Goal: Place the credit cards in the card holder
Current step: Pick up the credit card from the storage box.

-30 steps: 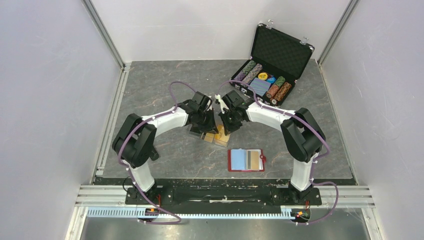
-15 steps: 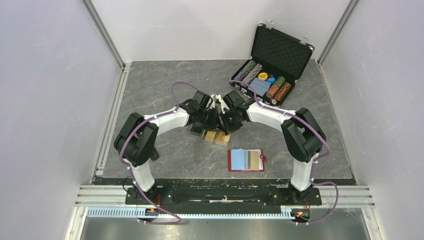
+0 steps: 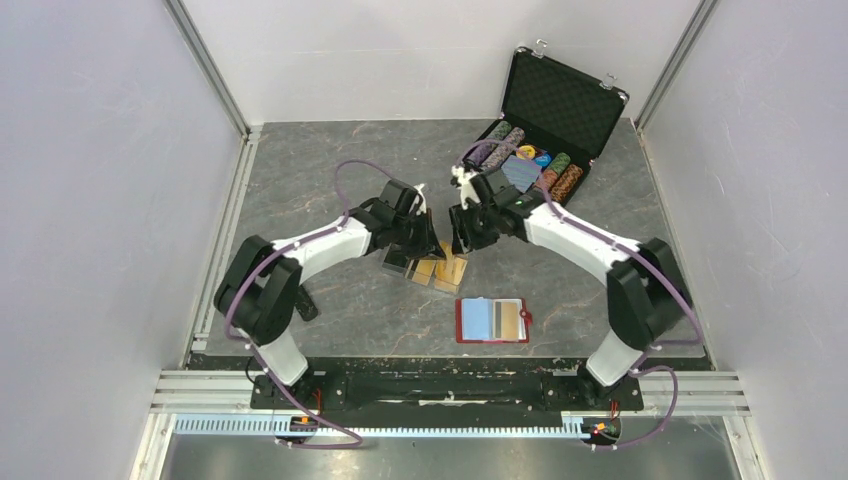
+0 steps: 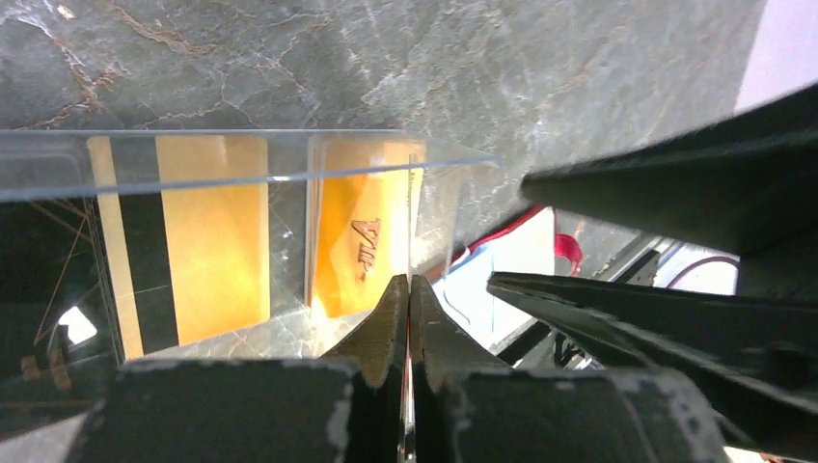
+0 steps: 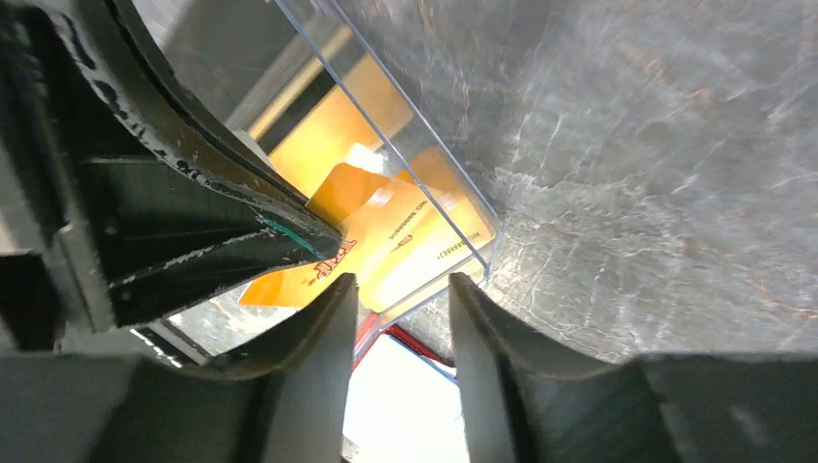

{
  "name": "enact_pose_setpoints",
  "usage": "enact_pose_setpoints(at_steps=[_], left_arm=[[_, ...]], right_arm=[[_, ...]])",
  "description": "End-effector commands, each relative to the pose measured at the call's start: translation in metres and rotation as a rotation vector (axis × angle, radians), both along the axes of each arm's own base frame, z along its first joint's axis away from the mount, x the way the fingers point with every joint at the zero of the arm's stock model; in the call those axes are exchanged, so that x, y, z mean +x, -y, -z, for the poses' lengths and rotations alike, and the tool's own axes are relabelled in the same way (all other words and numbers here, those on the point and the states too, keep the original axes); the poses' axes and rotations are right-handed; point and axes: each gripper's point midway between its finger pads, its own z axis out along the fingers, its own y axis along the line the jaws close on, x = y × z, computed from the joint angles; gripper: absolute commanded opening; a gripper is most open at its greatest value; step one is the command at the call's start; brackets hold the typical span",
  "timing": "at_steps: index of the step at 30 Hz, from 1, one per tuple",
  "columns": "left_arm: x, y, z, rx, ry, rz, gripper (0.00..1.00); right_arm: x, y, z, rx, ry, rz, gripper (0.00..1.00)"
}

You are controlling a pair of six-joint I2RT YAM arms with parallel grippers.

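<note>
Tabletop (image 4: 289,58), cards (image 4: 214,231) just beyond left hand (image 4: 409,289)

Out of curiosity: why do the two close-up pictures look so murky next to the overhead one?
Top external view: even light, sharp, soft shadows. Left wrist view: the left gripper is a dark, out-of-focus mass; the clear tray catches light along its rim. Right wrist view: white glare shows between the fingers of the right gripper.
</note>
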Motion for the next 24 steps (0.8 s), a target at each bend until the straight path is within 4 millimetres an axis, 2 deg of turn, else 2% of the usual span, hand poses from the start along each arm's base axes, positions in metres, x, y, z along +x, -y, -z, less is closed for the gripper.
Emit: enact_pose_setpoints(at_steps=[1, 3, 7, 12, 17, 20, 24], left_arm=[[0.007, -0.001, -0.045, -0.068, 0.133, -0.032, 0.02], [0.007, -0.003, -0.056, -0.092, 0.156, -0.050, 0.02], [0.004, -0.007, -0.076, -0.170, 0.194, -0.081, 0.02], [-0.004, -0.002, -0.115, -0.374, 0.265, -0.078, 0.02], [-0.020, 0.008, -0.151, -0.566, 0.314, 0.002, 0.02], [-0.027, 0.011, -0.160, -0.628, 0.314, 0.032, 0.02], [-0.030, 0.012, -0.165, -0.669, 0.316, 0.038, 0.02]], right_arm=[[0.014, 0.002, -0.052, 0.169, 0.101, 0.046, 0.47], [0.015, 0.008, -0.064, 0.235, 0.106, 0.068, 0.59], [0.013, 0.019, -0.081, 0.372, 0.097, 0.096, 0.75], [0.001, 0.024, -0.103, 0.572, 0.090, 0.078, 0.85], [-0.014, 0.018, -0.127, 0.729, 0.088, -0.006, 0.82], [-0.022, 0.014, -0.133, 0.777, 0.076, -0.045, 0.76], [-0.031, 0.010, -0.143, 0.861, 0.057, -0.075, 0.62]])
